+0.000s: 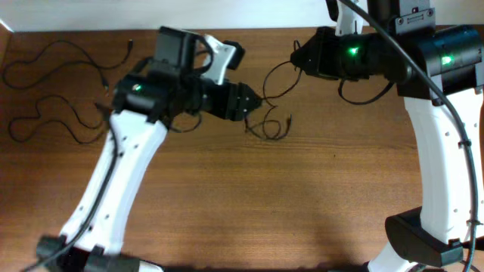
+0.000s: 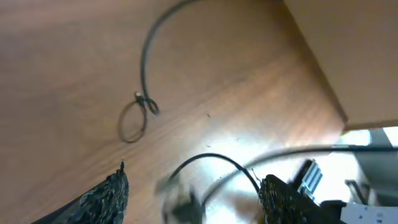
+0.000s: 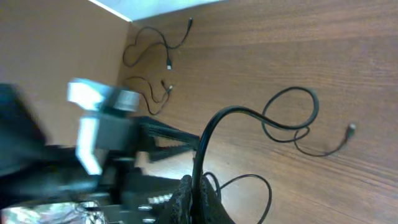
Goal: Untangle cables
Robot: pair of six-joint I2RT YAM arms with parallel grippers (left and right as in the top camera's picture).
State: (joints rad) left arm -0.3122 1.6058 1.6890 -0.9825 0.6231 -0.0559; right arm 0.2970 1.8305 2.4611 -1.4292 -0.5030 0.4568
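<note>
The right gripper [image 3: 194,198] is pinched shut on the looped cord [image 3: 231,112], which rises straight out of its jaws and curls into a loop ahead of them. That hold looks meant to anchor one end while the loops are drawn out. The left gripper [image 2: 194,190] has its jaws wide apart with a stretch of what seems the same cord lying loose between them, gripping nothing, while the two other cords [image 1: 53,45] lie well behind those jaws, clear of the work.

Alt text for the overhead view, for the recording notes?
The right gripper pinches one black cable that trails down to the wooden table, with the left gripper open beside it. Two separated cables lie at the table's left end.
</note>
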